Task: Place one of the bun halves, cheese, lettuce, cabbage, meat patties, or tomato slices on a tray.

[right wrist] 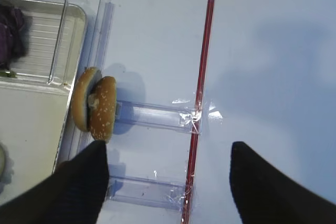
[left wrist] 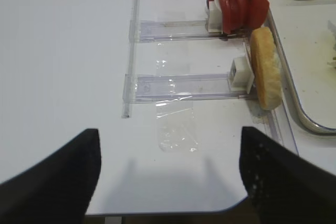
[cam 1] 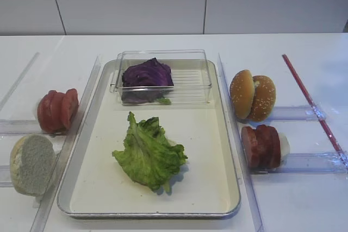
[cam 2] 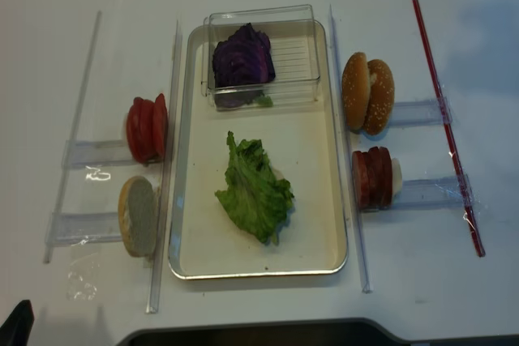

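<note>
A ruffled green lettuce (cam 1: 149, 153) lies in the middle of the silver tray (cam 1: 209, 161). Purple cabbage (cam 1: 147, 75) sits in a clear container at the tray's far end. Left of the tray stand red tomato slices (cam 1: 57, 110) and a pale bun half (cam 1: 32, 164). On the right stand sesame bun halves (cam 1: 253, 96) and meat patties (cam 1: 262, 146). My right gripper (right wrist: 168, 148) hangs open and empty over the table right of the buns (right wrist: 97, 106). My left gripper (left wrist: 169, 132) is open and empty near the table's front edge, short of the pale bun (left wrist: 265, 69) and the tomatoes (left wrist: 236, 3).
The clear plastic container (cam 1: 190, 82) takes up the tray's far end. Clear acrylic rails and holders (cam 1: 296, 113) flank the tray on both sides. A thin red stick (cam 1: 310, 101) lies slanted at the far right. The table's front edge (left wrist: 168, 212) runs just under my left gripper.
</note>
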